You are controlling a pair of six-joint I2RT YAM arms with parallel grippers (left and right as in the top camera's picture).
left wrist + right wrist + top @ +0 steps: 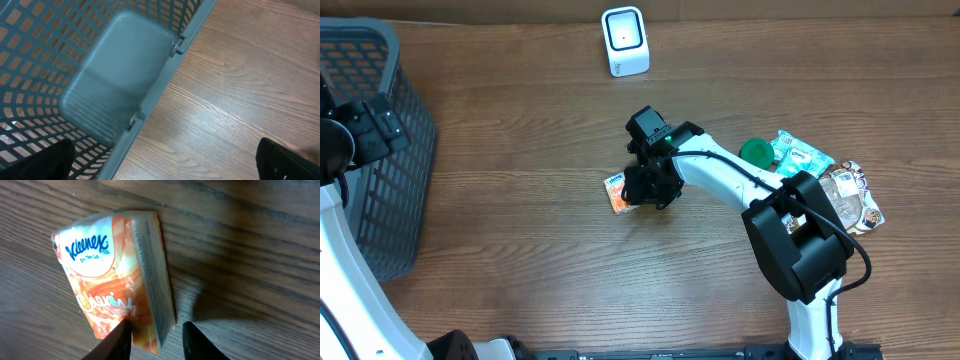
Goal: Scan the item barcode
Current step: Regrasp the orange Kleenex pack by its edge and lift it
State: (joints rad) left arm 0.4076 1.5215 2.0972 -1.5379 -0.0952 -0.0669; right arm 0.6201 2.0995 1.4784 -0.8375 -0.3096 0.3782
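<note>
One grey plastic basket stood at the left edge of the wooden table, with one arm beside it. The left gripper hung over the basket's right rim, its two fingers spread wide and holding nothing. One white barcode scanner stood upright at the far edge, a little left of centre. One orange Kleenex tissue pack lay flat on the table near the middle, well apart from both the scanner and the basket.

The right gripper was directly over the pack's right end. In the right wrist view its two fingertips straddled the pack's lower corner. The left one overlapped the orange face, and the right one stood just beside the pack's pale side with a strip of bare wood between them. The jaws were partly parted around the pack and not clamped on it.

Three more items lay clustered at the right edge: one green round thing, one teal packet and one brown patterned packet, the last two touching.

Bare wood lay between the basket and the pack, between the pack and the scanner, and along the near edge. The right arm's white link ran between the pack and the cluster.
</note>
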